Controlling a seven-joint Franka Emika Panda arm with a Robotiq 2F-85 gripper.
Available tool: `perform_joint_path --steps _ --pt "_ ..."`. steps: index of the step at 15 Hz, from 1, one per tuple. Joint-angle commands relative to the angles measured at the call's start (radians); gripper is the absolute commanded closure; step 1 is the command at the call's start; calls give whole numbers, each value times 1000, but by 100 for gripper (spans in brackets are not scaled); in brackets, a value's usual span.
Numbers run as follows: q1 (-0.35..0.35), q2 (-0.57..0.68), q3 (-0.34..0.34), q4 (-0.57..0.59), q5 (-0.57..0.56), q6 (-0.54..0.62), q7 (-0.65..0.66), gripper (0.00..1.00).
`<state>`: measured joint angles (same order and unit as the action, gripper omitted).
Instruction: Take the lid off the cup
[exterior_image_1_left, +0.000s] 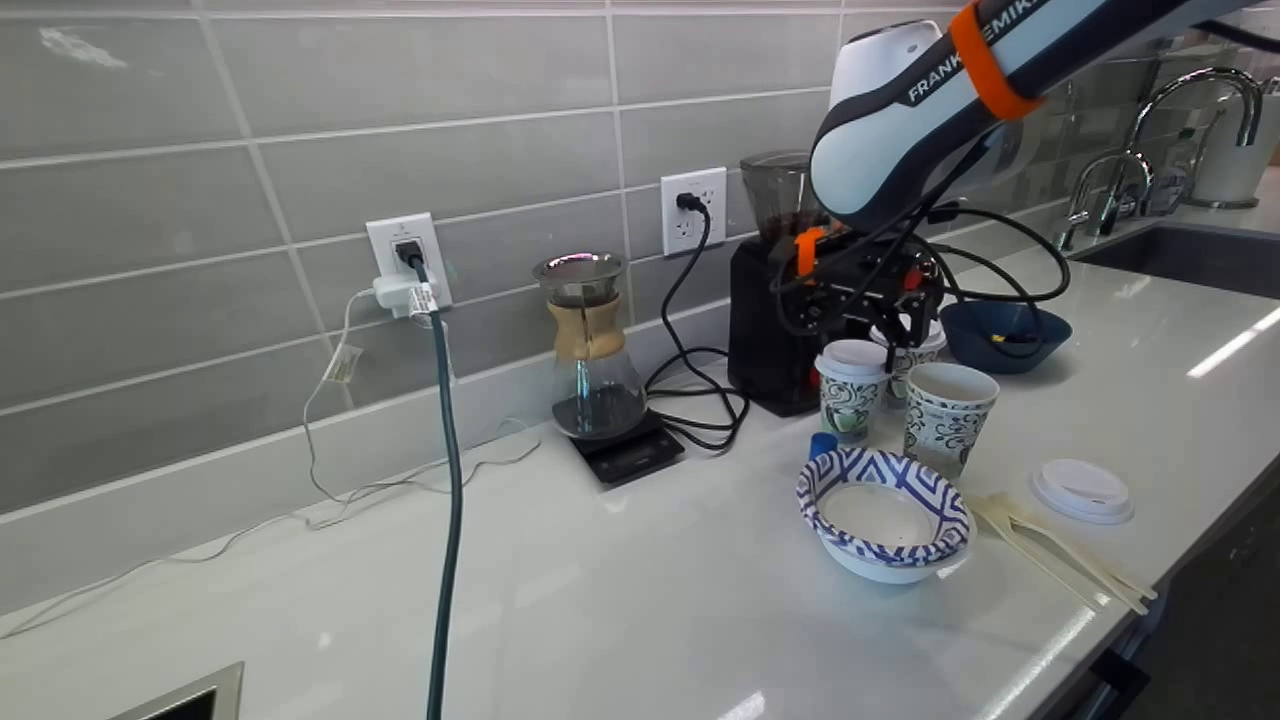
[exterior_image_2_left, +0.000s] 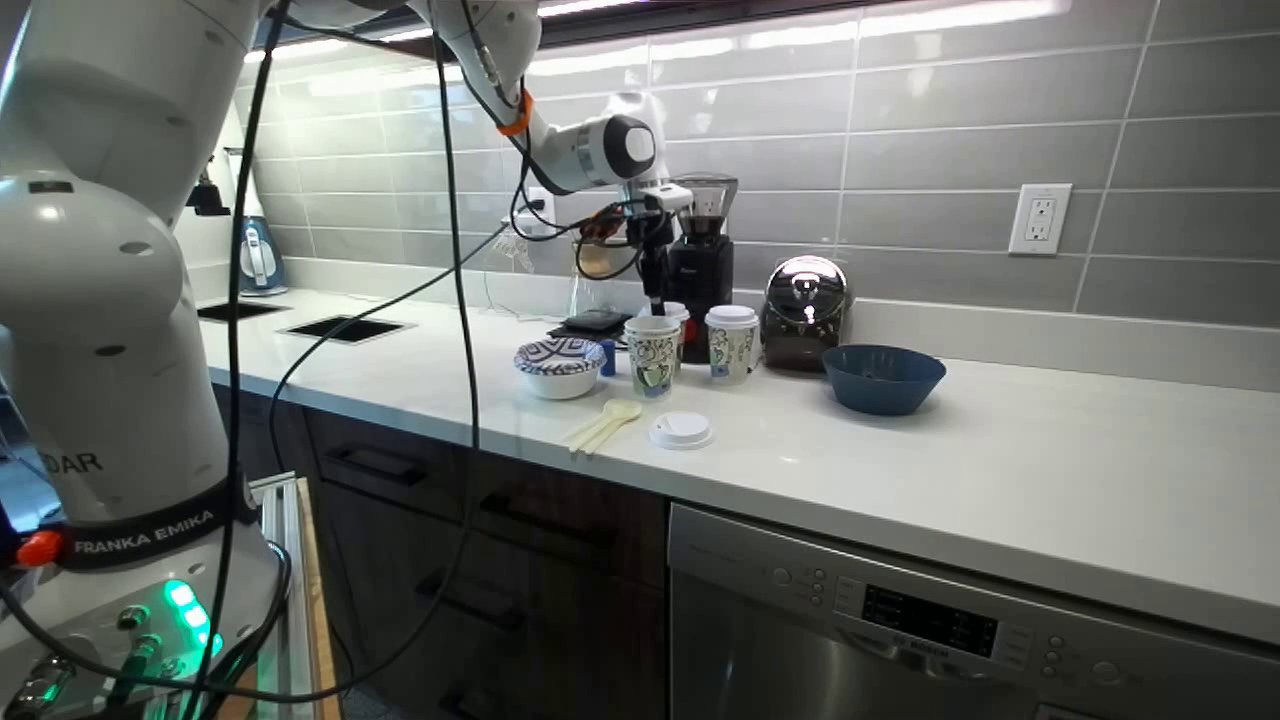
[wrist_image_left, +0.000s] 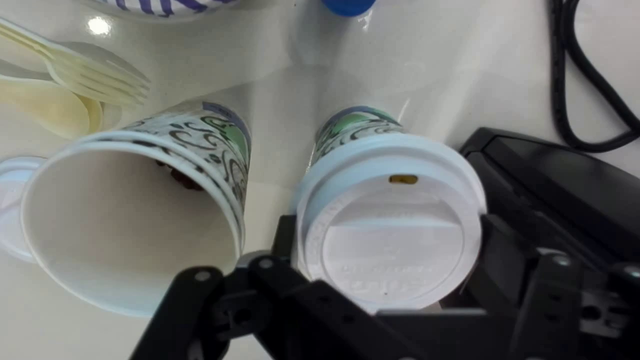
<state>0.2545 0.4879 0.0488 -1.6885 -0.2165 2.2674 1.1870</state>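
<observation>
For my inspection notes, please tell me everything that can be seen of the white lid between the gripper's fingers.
The lid is round, white and plastic-looking, with a thick rim, a stepped top and a sip hole; its embossed marks are too blurred to read. It sits, looking level, on an upright green-patterned paper cup, beside an open cup. The gripper's fingers stand close at opposite sides of the lid's edge; whether they press it I cannot tell.

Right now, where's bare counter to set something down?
Bare counter: between dark-blue bowl and sink; between patterned bowl and hanging cord. Crowded: around the gripper, with grinder, open cup and lidded cups close by; loose lid and cutlery toward the front edge.
</observation>
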Motion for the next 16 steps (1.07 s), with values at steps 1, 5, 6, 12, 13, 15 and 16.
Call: perform_joint_path --steps 1,5,6,12,13,15,16 --pt "10 9 -10 34 26 -10 -23 13" --pt "10 5 -11 39 26 -10 -23 22" --pt "9 4 -11 39 26 -10 -23 21" --pt "8 -7 -10 35 29 -11 -22 22" --pt "9 -11 -10 33 28 -11 -21 22" --pt "7 -20 -7 31 33 -11 -23 20" --pt "7 -23 -7 30 33 -12 -23 19"
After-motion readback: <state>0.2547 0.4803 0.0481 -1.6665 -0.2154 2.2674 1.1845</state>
